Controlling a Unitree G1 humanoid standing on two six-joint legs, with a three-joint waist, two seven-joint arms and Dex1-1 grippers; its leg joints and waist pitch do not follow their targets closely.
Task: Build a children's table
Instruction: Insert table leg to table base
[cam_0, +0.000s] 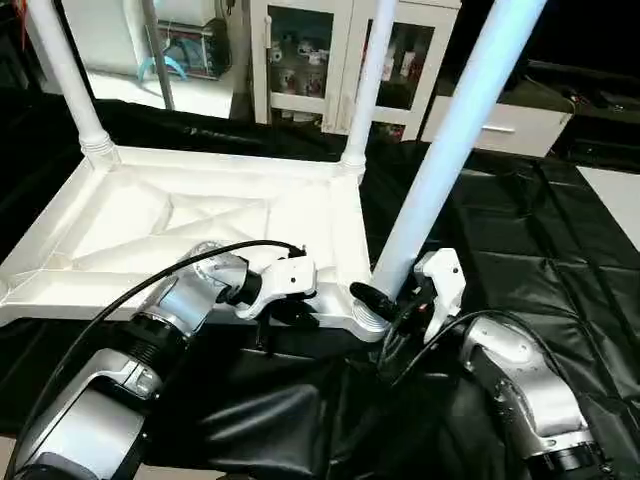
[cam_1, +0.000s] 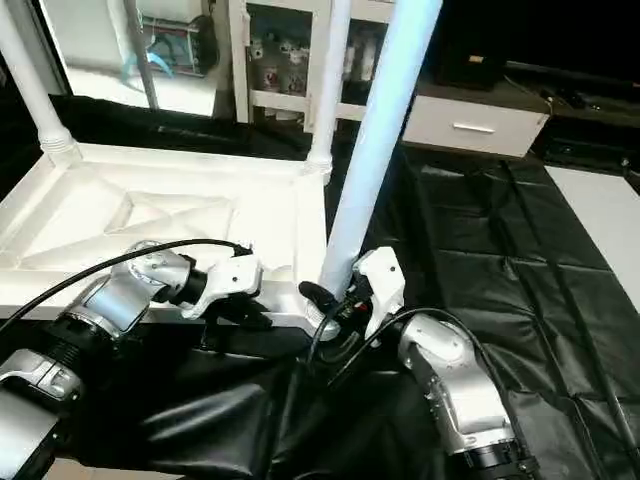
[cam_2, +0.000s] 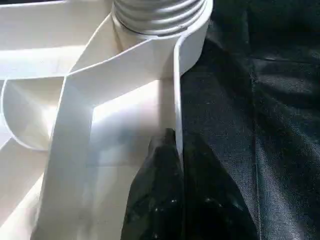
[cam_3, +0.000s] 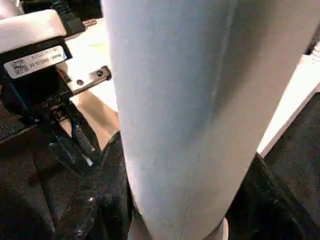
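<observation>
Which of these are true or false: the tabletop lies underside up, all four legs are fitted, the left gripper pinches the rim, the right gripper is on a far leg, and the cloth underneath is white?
1. The tabletop lies underside up. True.
2. All four legs are fitted. False: three stand in sockets.
3. The left gripper pinches the rim. True.
4. The right gripper is on a far leg. False: it is at the base of the near leg.
5. The cloth underneath is white. False: it is black.

a living room: black-draped work table (cam_0: 560, 240), white glass-door cabinet (cam_0: 300, 60) of small items, drawer unit (cam_0: 500, 125).
</observation>
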